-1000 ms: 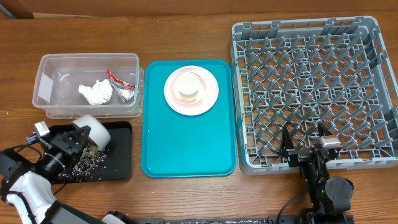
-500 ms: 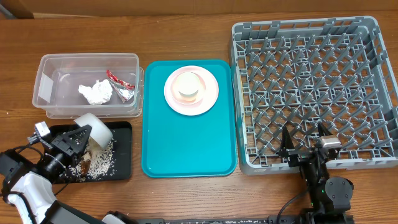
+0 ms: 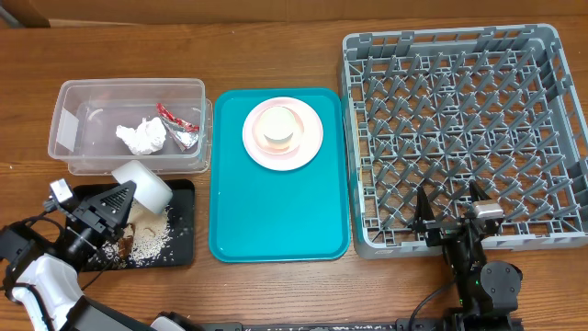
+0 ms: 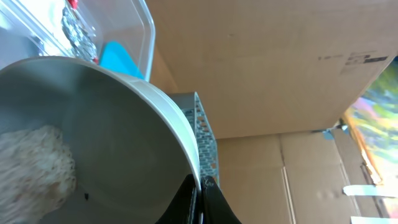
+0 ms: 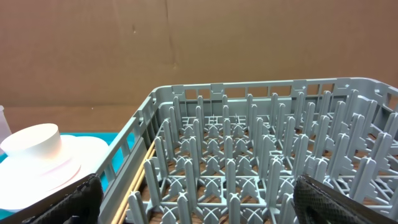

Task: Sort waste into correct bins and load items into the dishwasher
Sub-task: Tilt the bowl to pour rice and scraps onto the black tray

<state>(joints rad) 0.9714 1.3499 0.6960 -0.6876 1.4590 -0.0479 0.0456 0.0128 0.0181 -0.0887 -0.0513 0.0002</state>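
Steeply tilted, the smooth round white bowl (image 3: 142, 184) hangs over the back edge of the shallow black tray (image 3: 181, 245), its rim pinched by the closed left gripper (image 3: 121, 194), pale grainy crumbs (image 3: 147, 242) strewn beneath. Just beyond, the clear plastic tub (image 3: 64, 129) holds a crumpled tissue (image 3: 141, 137) and shiny foil wrapper (image 3: 180, 125). Rightward, the right gripper (image 3: 450, 213) gapes empty at the near edge of the grey pegged rack (image 3: 441, 37).
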